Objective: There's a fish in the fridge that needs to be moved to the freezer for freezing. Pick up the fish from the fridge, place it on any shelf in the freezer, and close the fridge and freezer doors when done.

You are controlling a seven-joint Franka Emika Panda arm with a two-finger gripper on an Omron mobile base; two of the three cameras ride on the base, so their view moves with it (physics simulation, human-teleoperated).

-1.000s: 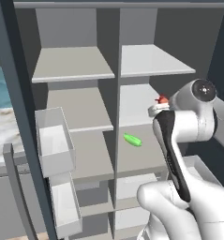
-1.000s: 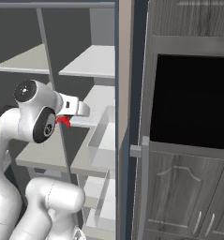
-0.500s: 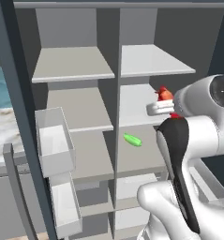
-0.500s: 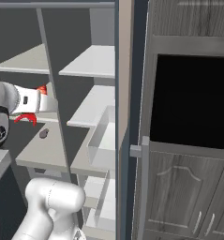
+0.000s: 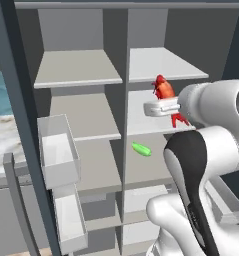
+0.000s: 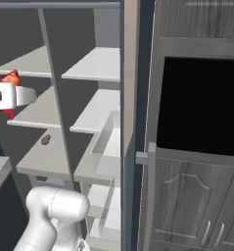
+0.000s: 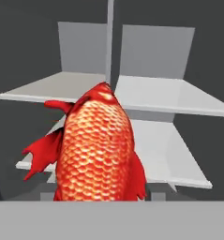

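A: Report what is obscured.
B: The gripper (image 5: 166, 102) fingertips are partly hidden behind the fish (image 7: 95, 150) in the hand view.

A: Fish position?
B: One fish, clamped in the gripper, held in the air before the open shelves; its head projects at 12 o'clock.

A: Other items?
B: One green vegetable (image 5: 141, 149) on a fridge shelf (image 5: 141, 167), at 7 o'clock from the gripper.

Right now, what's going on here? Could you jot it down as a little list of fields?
Held item: fish, red-orange, in the gripper
Gripper position: raised in front of the open shelves
Left on a shelf: green vegetable
Clear bins: on the open door at left
Appliance doors: open
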